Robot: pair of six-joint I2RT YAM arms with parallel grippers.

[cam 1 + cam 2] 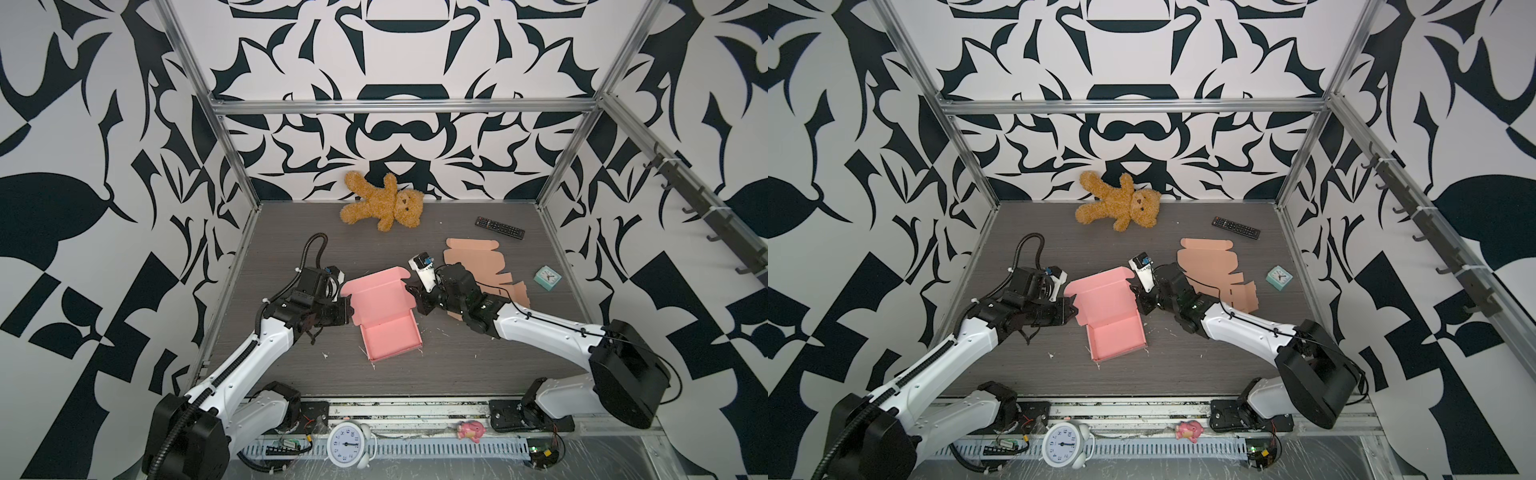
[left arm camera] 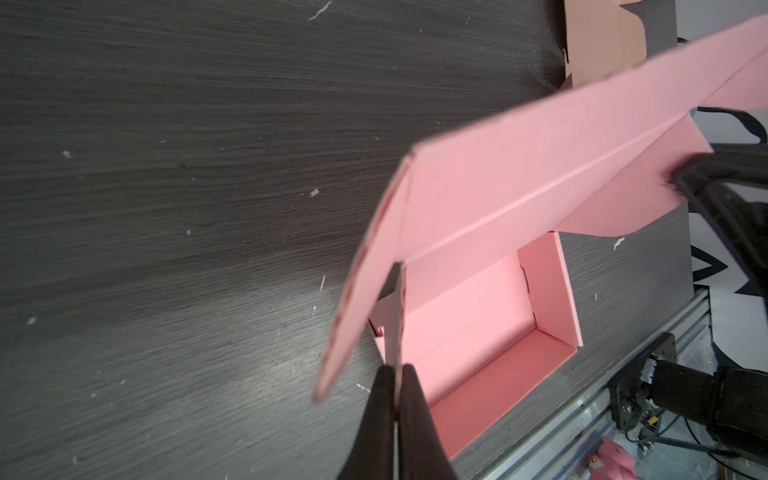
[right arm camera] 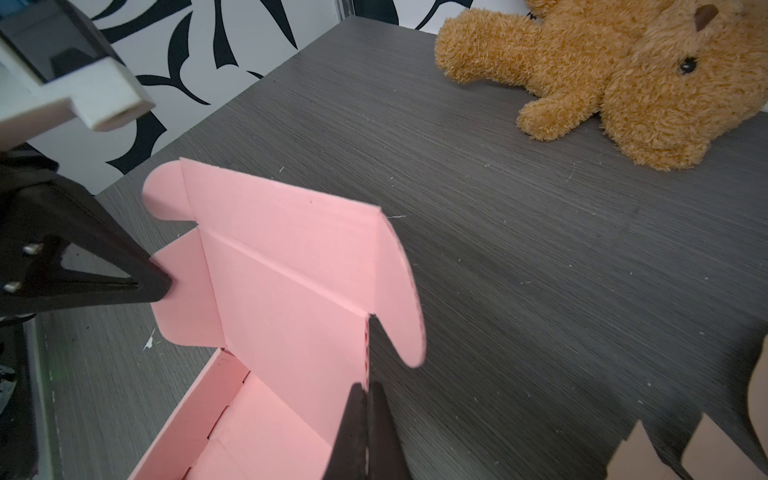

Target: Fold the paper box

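Two pinches hold the pink paper box (image 1: 376,297) lid. My left end effector (image 2: 397,374) and right end effector (image 3: 367,388) clamp its flaps.

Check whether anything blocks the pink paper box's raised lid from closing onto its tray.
Nothing visible does. The tray of the pink paper box is empty, and the raised lid tilts up from its far wall. The left gripper and right gripper each pinch a side flap of the lid.

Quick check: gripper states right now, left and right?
Left gripper: closed, pinching a lid side flap of the pink box.
Right gripper: closed, pinching the opposite lid flap.
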